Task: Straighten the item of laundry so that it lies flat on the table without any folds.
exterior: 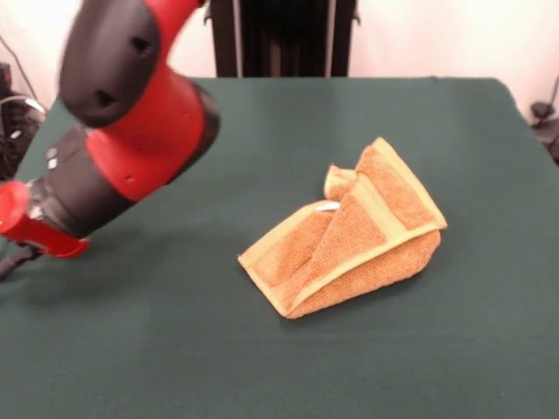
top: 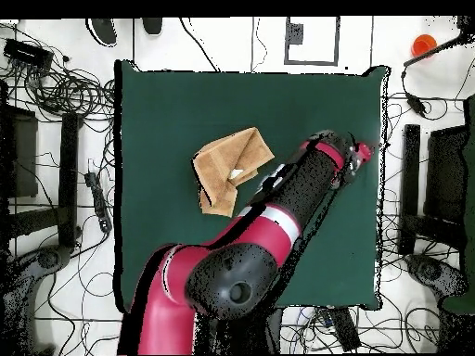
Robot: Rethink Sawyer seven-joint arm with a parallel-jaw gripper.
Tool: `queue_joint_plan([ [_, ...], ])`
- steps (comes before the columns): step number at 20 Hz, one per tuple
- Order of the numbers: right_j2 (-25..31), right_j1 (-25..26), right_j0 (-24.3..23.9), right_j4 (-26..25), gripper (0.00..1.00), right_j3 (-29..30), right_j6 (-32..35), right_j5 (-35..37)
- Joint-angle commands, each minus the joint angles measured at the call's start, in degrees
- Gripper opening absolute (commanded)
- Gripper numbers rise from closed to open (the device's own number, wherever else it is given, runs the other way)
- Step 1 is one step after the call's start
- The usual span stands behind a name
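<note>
The item of laundry (exterior: 349, 237), a mustard-tan towel, lies crumpled on the green table (exterior: 262, 349), right of centre in the front view. It is folded over itself in layers, with a hemmed band running diagonally across the top and one corner sticking up at the back. From overhead the towel (top: 231, 168) sits a little left of the table's (top: 167, 102) middle. The red and black arm (exterior: 140, 113) reaches toward the left edge of the front view. My gripper (top: 360, 151) is at the arm's end, well away from the towel and near the table's right side in the overhead view.
Cables and dark equipment (top: 56, 93) crowd the floor around the table on both sides. An orange object (top: 424, 44) sits on the floor beyond the top-right corner. The arm's bulky elbow (top: 232, 287) overhangs the table's bottom edge.
</note>
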Motion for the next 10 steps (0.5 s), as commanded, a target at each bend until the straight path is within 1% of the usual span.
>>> queue_joint_plan([
  [1,18.48,19.47,-10.56,6.95,1.00,-5.05,9.86,-9.37],
  [3,20.17,19.56,-12.39,7.71,1.00,-5.68,8.10,-9.49],
  [5,22.33,19.41,-14.20,8.56,1.00,-6.20,5.15,-8.16],
  [10,21.19,21.71,-15.83,8.54,1.00,-8.89,5.85,-8.51],
])
